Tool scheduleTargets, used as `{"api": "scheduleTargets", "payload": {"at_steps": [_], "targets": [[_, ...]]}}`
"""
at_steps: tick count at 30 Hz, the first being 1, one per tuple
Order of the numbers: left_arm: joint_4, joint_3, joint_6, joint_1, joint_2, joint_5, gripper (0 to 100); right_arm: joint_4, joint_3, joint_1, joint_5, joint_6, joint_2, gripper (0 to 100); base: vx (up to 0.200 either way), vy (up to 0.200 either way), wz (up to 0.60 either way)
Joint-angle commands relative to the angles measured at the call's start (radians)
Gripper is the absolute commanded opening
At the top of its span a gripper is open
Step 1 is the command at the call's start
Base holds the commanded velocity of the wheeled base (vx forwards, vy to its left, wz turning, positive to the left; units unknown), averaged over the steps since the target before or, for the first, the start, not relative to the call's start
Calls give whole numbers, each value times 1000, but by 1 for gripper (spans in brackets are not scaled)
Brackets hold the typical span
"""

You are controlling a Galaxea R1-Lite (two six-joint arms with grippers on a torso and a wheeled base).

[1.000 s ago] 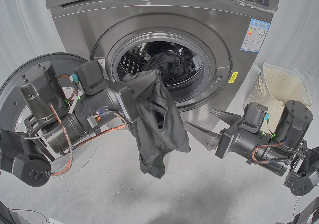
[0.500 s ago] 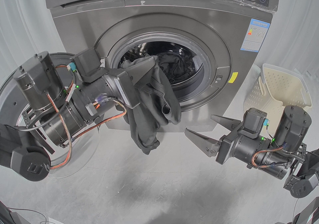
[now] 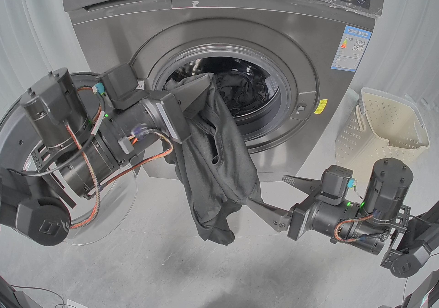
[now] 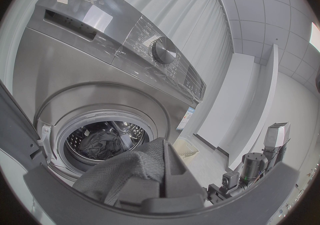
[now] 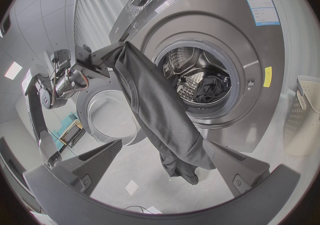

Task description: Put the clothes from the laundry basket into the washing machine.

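one garment (image 3: 215,158) hangs from left jaws (drum (image 5: 186,58) holds clothes (image 5: 210,89)).

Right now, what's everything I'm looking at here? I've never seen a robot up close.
washing machine: one, grey, front-loading, straight ahead.
door: one, grey rim with a clear window, swung open on the robot's left.
garment: one, dark grey, hanging in front of the drum opening.
clothes in the drum: a dark heap, count unclear, inside the machine.
laundry basket: one, cream, on the floor to the right of the machine.
blue label: one, on the machine's front, upper right.
yellow sticker: one, right of the opening.
left end effector: dark, shut on the garment's top.
right end effector: dark, open, low beside the garment's hanging edge.
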Motion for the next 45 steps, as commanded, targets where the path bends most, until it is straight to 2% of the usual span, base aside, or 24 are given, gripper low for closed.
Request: {"api": "scheduleTargets", "payload": {"at_steps": [1,7,10,25,30,31,37,45], "targets": [[1,-2,0,-1,1,1,0,-38,-26,19,0,-9,69,100,0,0,0],[1,-2,0,-1,-1,1,0,-187,-92,5,11,-12,218,100,0,0,0],[-1,-2,0,-1,-1,1,0,-222,-120,5,14,-15,272,100,0,0,0],[-1,-7,0,0,1,1,0,-227,-299,-15,17,-18,405,100,0,0,0],[-1,-5,0,2,-1,3,0,-222,-390,-53,17,-20,462,100,0,0,0],[-1,-5,0,2,-2,3,0,-227,-402,-65,16,-21,468,0,0,0,0],[-1,4,0,9,-7,1,0,-247,-407,-93,17,-27,456,0,0,0,0],[-1,7,0,15,-1,1,0,-267,-287,-91,33,-29,345,0,0,0,0]]}}
